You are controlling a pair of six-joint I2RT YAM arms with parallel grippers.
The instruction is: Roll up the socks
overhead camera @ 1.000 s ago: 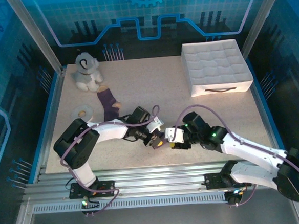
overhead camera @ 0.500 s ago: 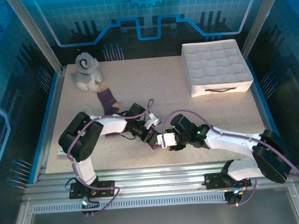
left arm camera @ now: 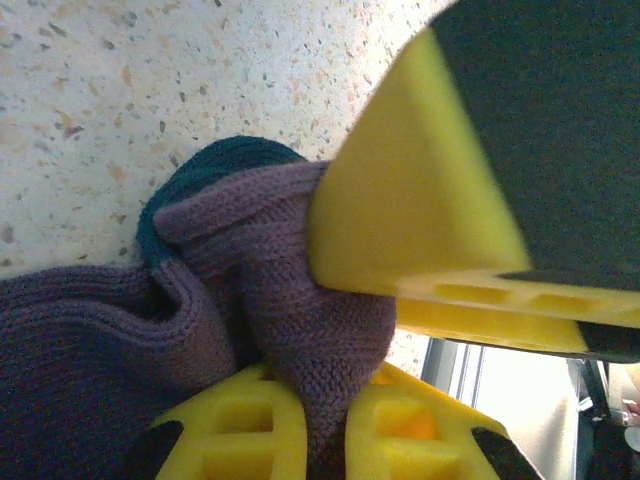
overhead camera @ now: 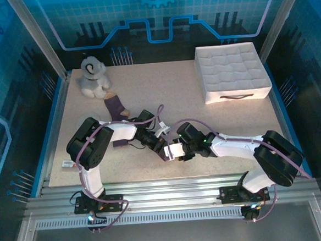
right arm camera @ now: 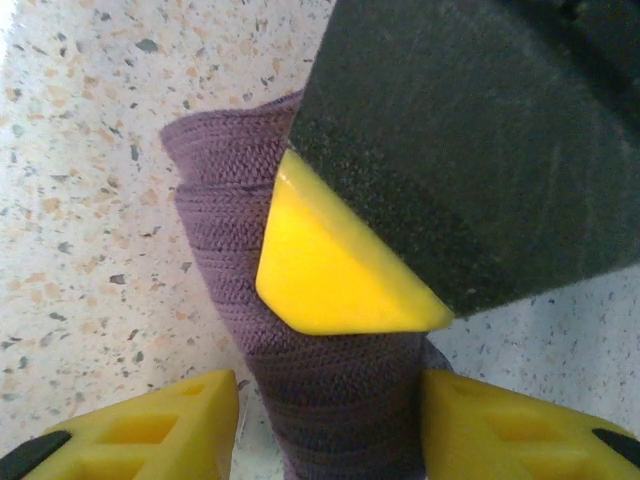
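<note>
**Right arm slides in to meet the left**

Over the last second the right gripper (right arm camera: 330, 420) has moved across to the left gripper (left arm camera: 320, 425), which pinches a fold of the purple sock (left arm camera: 290, 300) tight between its tips. The right jaws stand half apart, straddling that sock. One finger seems to touch it, hardly a grip. Soft, light knit will slump, so take the bunched middle between the jaws. The second sock (overhead camera: 115, 108) lies well beyond both.
</note>
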